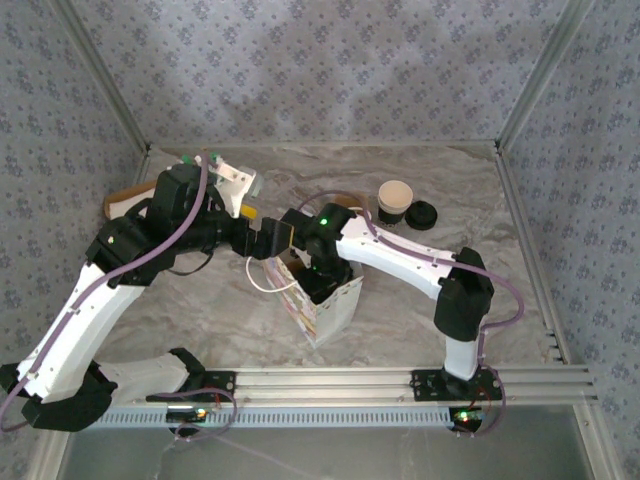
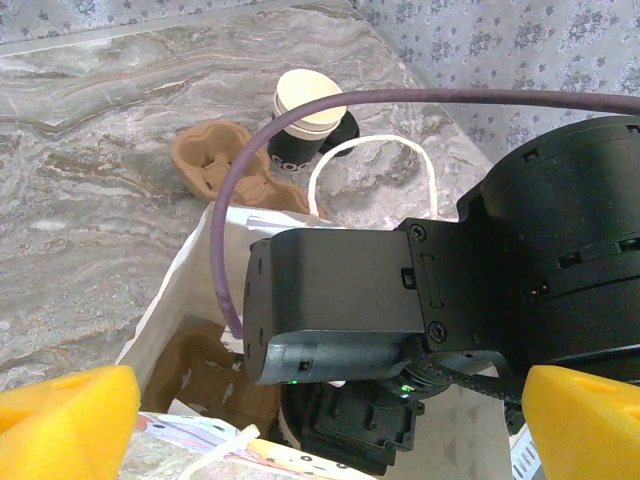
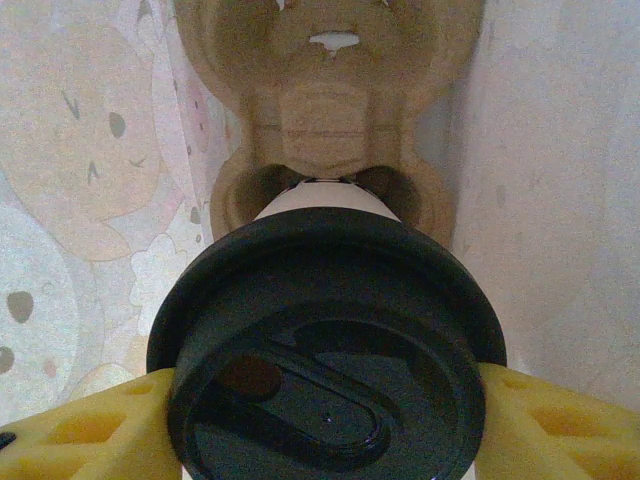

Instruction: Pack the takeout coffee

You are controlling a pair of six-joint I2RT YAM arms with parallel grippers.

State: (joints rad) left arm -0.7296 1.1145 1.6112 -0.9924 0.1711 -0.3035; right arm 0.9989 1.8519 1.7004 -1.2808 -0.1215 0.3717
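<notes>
The takeout coffee [image 3: 325,350], a white cup under a round black lid, sits between the yellow fingers of my right gripper [image 3: 325,430], which is shut on it inside the white bag [image 1: 335,315]. Below the cup, at the bag's bottom, lies a brown pulp carrier [image 3: 330,110]. From above, the right wrist [image 1: 322,262] reaches down into the bag's mouth. My left gripper [image 2: 320,425] hovers at the bag's left rim with its yellow fingers [image 2: 65,420] spread wide; nothing is between them but the right wrist beyond.
A lidless white cup with a dark band [image 1: 394,200] and a loose black lid [image 1: 421,214] stand at the back right. A second brown carrier [image 2: 225,160] lies beside them. Cardboard [image 1: 120,205] and a white item [image 1: 235,183] sit back left.
</notes>
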